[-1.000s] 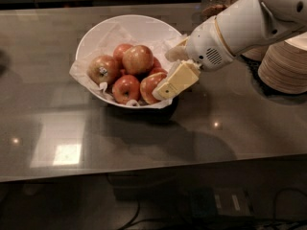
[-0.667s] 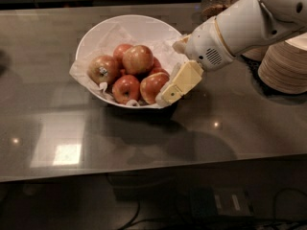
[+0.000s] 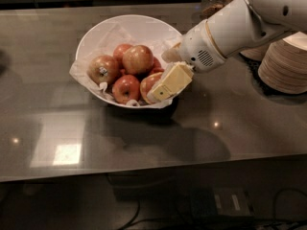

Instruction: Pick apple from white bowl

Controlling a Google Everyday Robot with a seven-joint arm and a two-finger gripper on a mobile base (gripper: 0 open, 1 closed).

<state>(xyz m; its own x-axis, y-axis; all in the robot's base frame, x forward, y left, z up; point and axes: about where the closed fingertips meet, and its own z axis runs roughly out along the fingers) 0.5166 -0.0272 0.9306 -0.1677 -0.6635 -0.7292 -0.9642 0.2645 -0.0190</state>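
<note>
Setting: a dim room with a dark, glossy grey surface (image 3: 144,147) that reflects ceiling lights. I am viewing it from above its front edge.
White bowl (image 3: 139,28): wide, lined with crinkled paper, sitting toward the back centre of the surface with several apples inside.
Apple (image 3: 147,83): my target is red-orange with a yellow blush and no sticker that I can see. It sits at the bowl's front right, half hidden by the arm's tip.
Other fruit: a sticker apple (image 3: 103,68) on the far side, a small deep-red apple (image 3: 126,87) at the front, and a big top apple (image 3: 138,59) resting on the pile.
Gripper (image 3: 169,83): the cream tip slants down over the bowl's right rim from a white arm that enters at the upper right.
Grip state: it is open.
Key relation: the apple lies just inward of the tip, toward the bowl's centre. I cannot tell whether they touch. The fruit is round, so no axis matters.
Change: the tip sat a little farther out and higher a second ago; it is now lower and deeper past the rim. The bowl has not shifted.
Nearby: stacks of tan paper bowls (image 3: 285,66) to the right, clear of the arm.
</note>
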